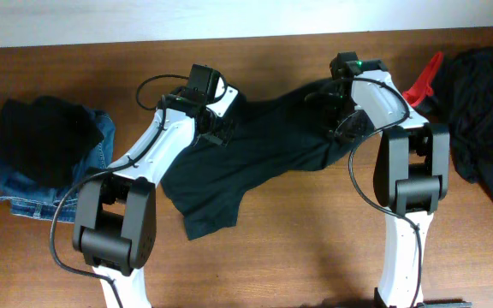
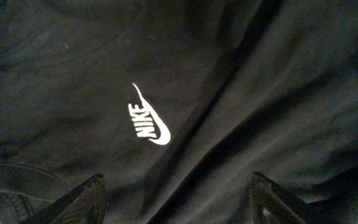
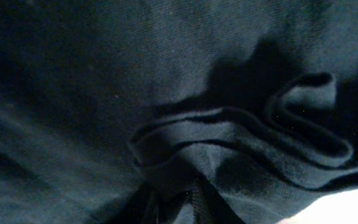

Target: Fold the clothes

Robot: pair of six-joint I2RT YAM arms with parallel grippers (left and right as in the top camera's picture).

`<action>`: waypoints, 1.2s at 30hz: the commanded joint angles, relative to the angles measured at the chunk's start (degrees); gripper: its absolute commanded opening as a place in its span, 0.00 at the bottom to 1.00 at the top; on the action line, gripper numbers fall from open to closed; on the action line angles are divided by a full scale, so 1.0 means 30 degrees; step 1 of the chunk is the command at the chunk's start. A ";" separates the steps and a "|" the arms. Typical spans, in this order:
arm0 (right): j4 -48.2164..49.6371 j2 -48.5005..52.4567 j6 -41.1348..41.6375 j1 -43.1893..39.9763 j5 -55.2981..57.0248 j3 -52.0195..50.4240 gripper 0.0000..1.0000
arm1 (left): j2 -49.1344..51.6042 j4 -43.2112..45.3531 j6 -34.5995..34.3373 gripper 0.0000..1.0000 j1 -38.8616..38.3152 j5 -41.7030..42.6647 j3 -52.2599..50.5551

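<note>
Lying across the middle of the overhead frame, the very dark T-shirt (image 1: 255, 162) runs on a slant from upper right to lower left, front up and creased, with one sleeve spread at its lower-left end. Its small white logo (image 2: 148, 119) shows just left of centre in the left wrist view, tilted, with long wrinkles to its right.

The left gripper (image 2: 178, 179) hangs over the chest area of the shirt. Its two dark fingers (image 2: 82, 202) stand wide apart at the bottom corners of that view, with only flat cloth between them and nothing clasped.

The right gripper (image 1: 330, 107) is down on the shirt's upper-right end. Its own view is filled with bunched folds (image 3: 241, 143) that gather toward the bottom centre. The fingers show faintly in the dark there, closing with the cloth between them.

On the wooden table (image 1: 315, 257), a black garment (image 1: 41, 128) lies on blue jeans (image 1: 24, 192) at the left edge. A dark heap of clothing (image 1: 486, 120) sits at the right edge, with a red item (image 1: 422, 81) just beside it.
</note>
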 commanded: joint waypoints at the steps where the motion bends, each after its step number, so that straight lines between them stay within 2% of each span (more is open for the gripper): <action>1: -0.0896 -0.0022 0.0080 -0.0058 0.0911 -0.0685 0.21 | 0.0168 -0.0022 -0.0095 0.73 0.0066 -0.0080 0.0007; 15: -0.3395 -0.3002 -0.1049 -0.0058 0.2186 -0.0685 0.21 | 0.0168 0.0036 -0.0095 0.73 0.0066 -0.0080 0.0007; 17: -0.3432 -0.3191 -0.1071 -0.0058 0.2186 -0.0685 0.13 | 0.0168 0.0051 -0.0095 0.73 0.0066 -0.0080 0.0007; 22: -0.4641 -0.3213 -0.1071 -0.0058 0.2251 -0.0692 0.04 | 0.0168 0.0036 -0.0095 0.73 0.0066 -0.0080 0.0007; 26: -0.5464 -0.3213 -0.1071 -0.0036 0.2987 -0.0692 0.04 | 0.0168 0.0044 -0.0095 0.73 0.0066 -0.0080 0.0007; 27: -0.5457 -0.3213 -0.1064 -0.0029 0.2943 -0.0692 0.06 | 0.0168 0.0051 -0.0095 0.73 0.0066 -0.0080 0.0007; 29: -0.5107 -0.3213 -0.1129 0.0022 0.2142 -0.0692 0.30 | 0.0168 0.0117 -0.0095 0.73 0.0066 -0.0080 0.0007; 31: -0.4473 -0.3147 -0.1355 0.0146 0.1304 -0.0699 0.46 | 0.0168 0.0182 -0.0095 0.73 0.0066 -0.0080 0.0007; 36: -0.3126 -0.2892 -0.1333 0.1027 -0.0444 -0.0940 0.57 | 0.0168 0.0109 -0.0095 0.73 0.0066 -0.0080 0.0007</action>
